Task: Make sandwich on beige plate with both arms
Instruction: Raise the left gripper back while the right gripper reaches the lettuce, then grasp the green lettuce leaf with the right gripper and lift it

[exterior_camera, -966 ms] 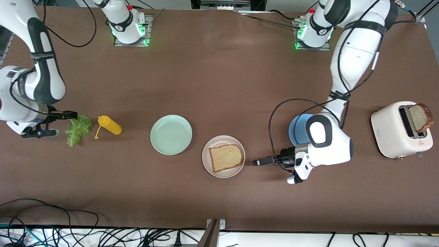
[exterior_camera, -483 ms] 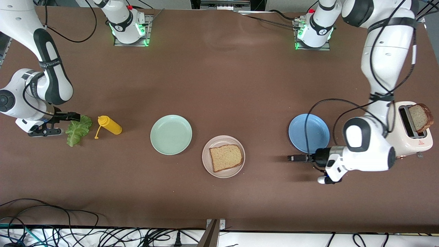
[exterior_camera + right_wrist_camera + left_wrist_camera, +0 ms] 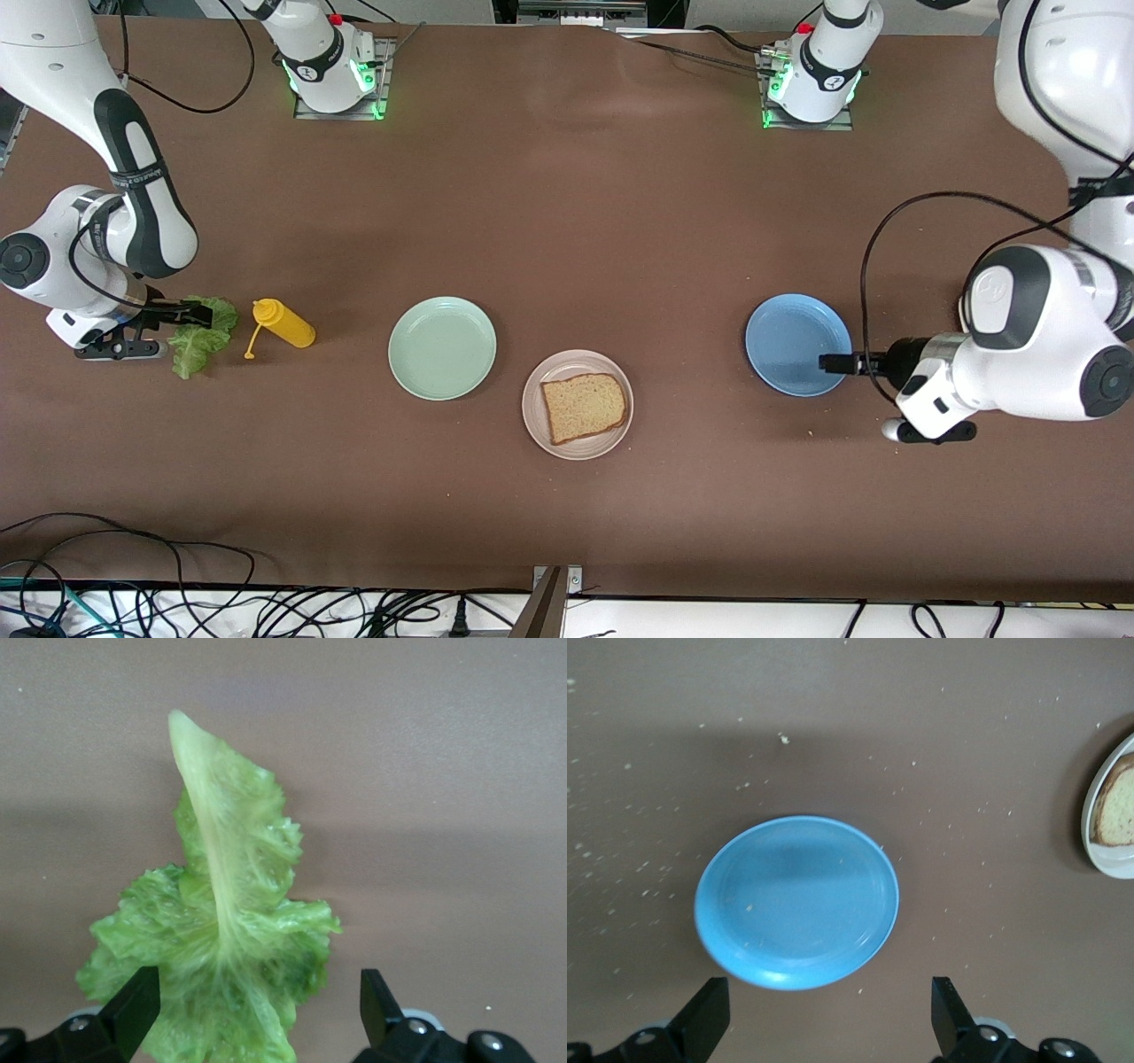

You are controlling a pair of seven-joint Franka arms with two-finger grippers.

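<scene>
The beige plate (image 3: 534, 390) lies near the table's middle with one slice of brown bread (image 3: 585, 407) on it; its rim (image 3: 1109, 866) and the bread (image 3: 1116, 806) also show at the edge of the left wrist view. A ruffled green lettuce leaf (image 3: 202, 338) lies on the table at the right arm's end. My right gripper (image 3: 188, 332) is low over it, open, with the leaf (image 3: 221, 921) reaching between the fingers (image 3: 133, 1003). My left gripper (image 3: 828, 363) stands open and empty over the blue plate's rim (image 3: 830, 1010).
The blue plate (image 3: 793, 341) (image 3: 797, 902) is empty. A mint-green plate (image 3: 441, 347) lies beside the beige one toward the right arm's end. A yellow squeeze bottle (image 3: 283, 324) lies next to the lettuce. Crumbs dot the table round the blue plate.
The left arm has swung away from the beige plate toward its own end of the table and now covers the toaster there. The right gripper has edged farther over the lettuce.
</scene>
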